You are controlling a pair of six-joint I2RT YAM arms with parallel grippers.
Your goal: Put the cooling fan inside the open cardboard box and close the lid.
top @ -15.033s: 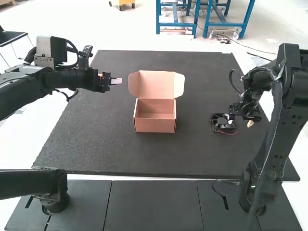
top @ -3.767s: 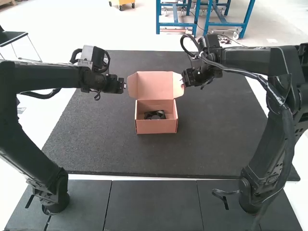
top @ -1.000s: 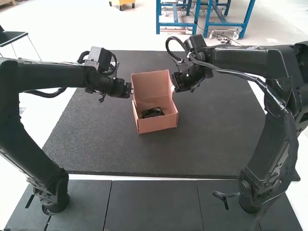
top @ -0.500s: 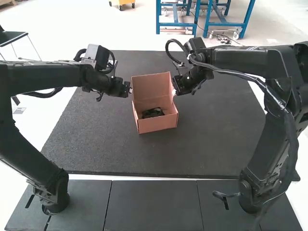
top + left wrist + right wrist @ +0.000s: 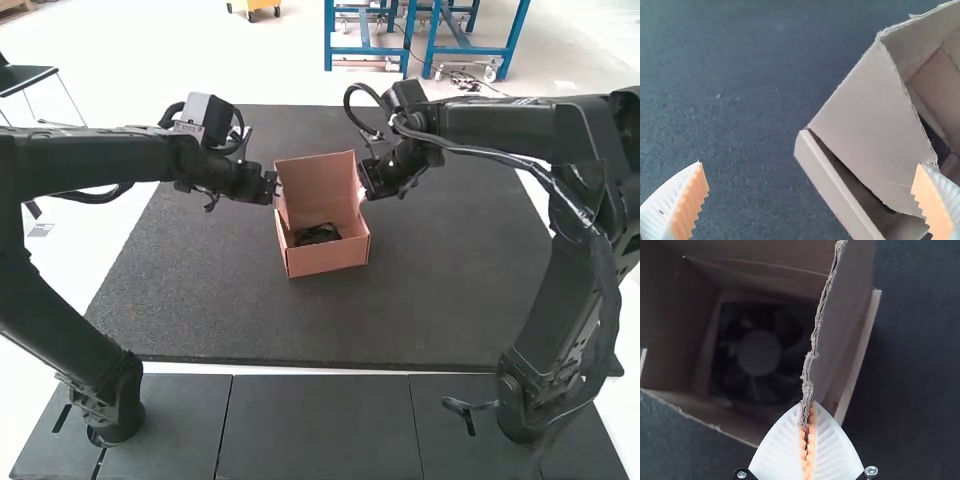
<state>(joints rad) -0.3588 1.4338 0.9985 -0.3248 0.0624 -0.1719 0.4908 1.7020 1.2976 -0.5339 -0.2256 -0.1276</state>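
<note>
Risk, lid: the lid (image 5: 315, 180) is held by a thin torn edge only. If it is pulled down faster than the hinge fold gives, the cardboard could slip out of the pads or tear further.
Risk, side flap: the side flap (image 5: 867, 130) on the left arm's side sits just inside the box wall. If it comes out before the lid is lowered, it would likely be trapped outside and the lid left ajar.
Risk, box: the cardboard box (image 5: 325, 255) is light and sits loose on the black mat (image 5: 180, 300), so an uneven push from either arm could slide or tip it (nothing is seen bracing it).
Right gripper (image 5: 807, 432): the fingers are pressed together on the lid's right edge, and the corrugated edge is seen running straight down between the orange pads. In the high view it is placed at the lid's right side (image 5: 368, 180).
Left gripper (image 5: 810, 197): the fingers are spread wide and nothing is held. The side flap lies between them, but whether one pad touches its corner cannot be made out. In the high view it is placed just beside the box's left side (image 5: 268, 188).
Cooling fan (image 5: 757, 357): it is lying flat on the floor of the box, beneath the raised lid.
</note>
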